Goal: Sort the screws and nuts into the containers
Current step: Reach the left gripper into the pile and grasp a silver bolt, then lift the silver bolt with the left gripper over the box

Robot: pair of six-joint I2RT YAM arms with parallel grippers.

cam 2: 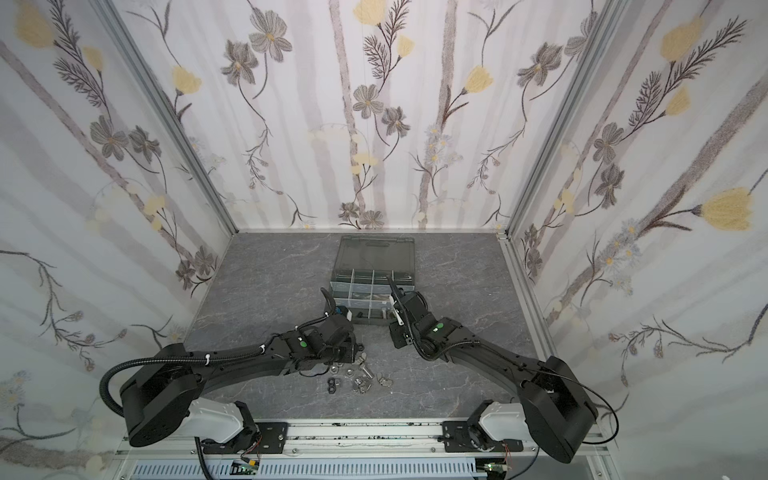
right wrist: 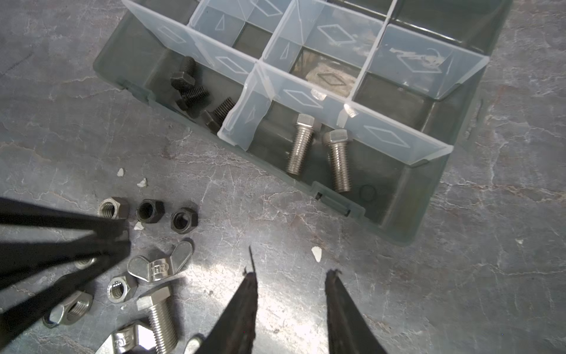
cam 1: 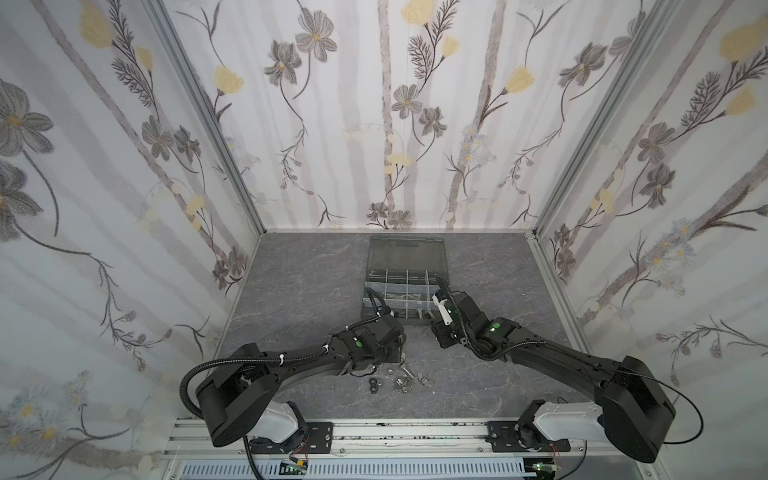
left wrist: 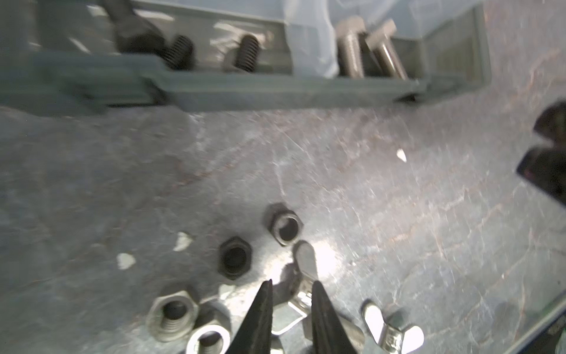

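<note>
Lying loose on the grey marbled tabletop (right wrist: pixel 459 291), just in front of the organiser case (right wrist: pixel 407 226), is the unsorted pile (cam 1: pixel 399 376): two black hex nuts (right wrist: pixel 150 211), several silver hex nuts (right wrist: pixel 113 208), silver wing nuts (right wrist: pixel 159 263) and one silver hex bolt (right wrist: pixel 156 315). Sorting looks partly done. The case's near row holds black screws (right wrist: pixel 190 92) in the corner cell and two silver bolts (right wrist: pixel 301 144) in the cell beside it, and no nut is visible in the cells that the right wrist view shows. The left gripper (left wrist: pixel 292 291) hangs low over the pile with its jaws narrowly parted. In the left wrist view they frame one of the wing nuts, though blur hides whether they touch it. The right gripper (right wrist: pixel 291 275) hovers over bare tabletop between pile and case, jaws moderately apart and holding nothing. The step in hand appears to be picking a nut with the left arm. The next move likely calls for closing squarely on that single wing nut without dragging its neighbours, then carrying it to an empty cell.
</note>
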